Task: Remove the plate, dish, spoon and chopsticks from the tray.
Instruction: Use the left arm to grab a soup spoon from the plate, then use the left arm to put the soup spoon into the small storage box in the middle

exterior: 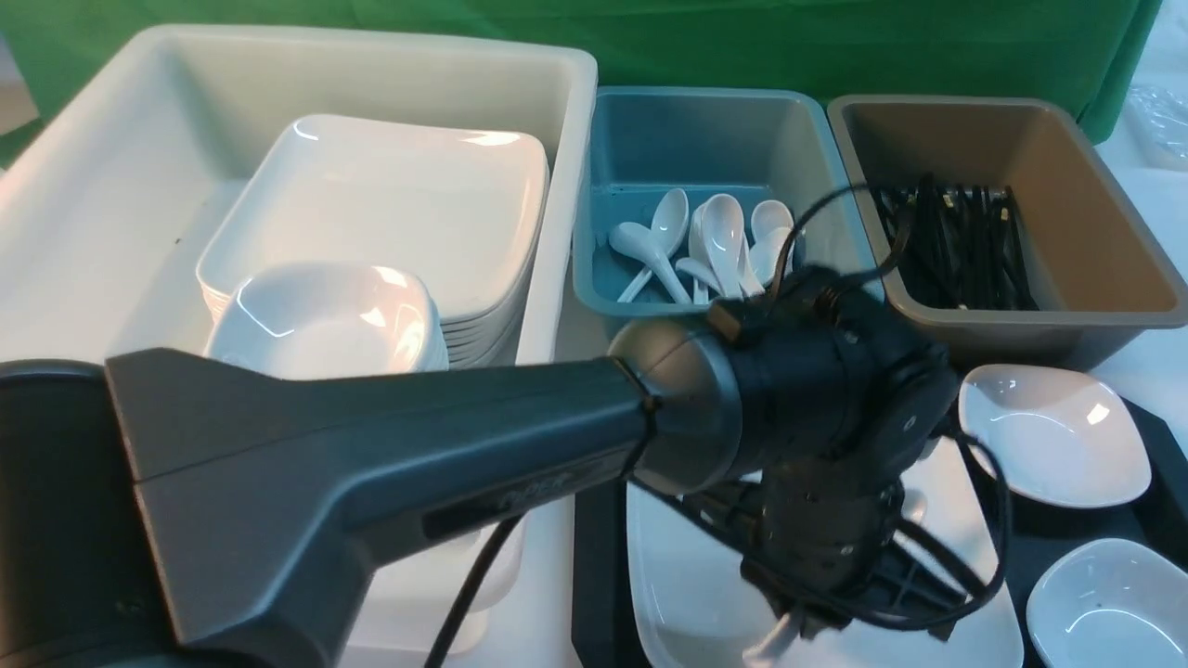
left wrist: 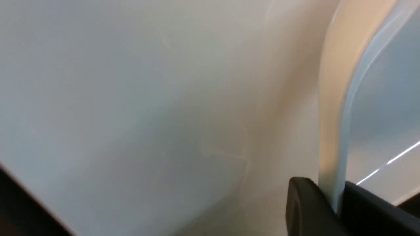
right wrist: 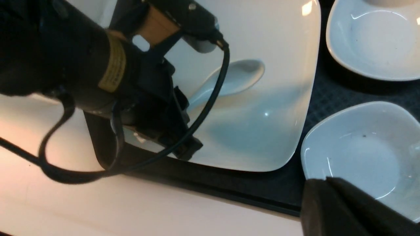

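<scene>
The large white plate [exterior: 687, 594] lies on the black tray [exterior: 599, 557], with the white spoon [right wrist: 239, 77] lying in it. My left gripper [exterior: 789, 631] reaches down to the plate's near edge and is shut on the spoon's handle [left wrist: 329, 98], which stands between the two black fingers [left wrist: 302, 206]. Two small white dishes [exterior: 1053, 436] [exterior: 1114, 603] sit on the tray to the right of the plate. My right gripper [right wrist: 328, 183] is shut and empty, hovering over the nearer dish [right wrist: 361, 147]. No chopsticks show on the tray.
A big white tub [exterior: 93, 186] at the back left holds stacked plates [exterior: 390, 195] and bowls [exterior: 325, 320]. A teal tub [exterior: 705, 130] holds several spoons. A tan tub [exterior: 1067, 167] holds black sticks [exterior: 956, 241]. My left arm crosses the front view.
</scene>
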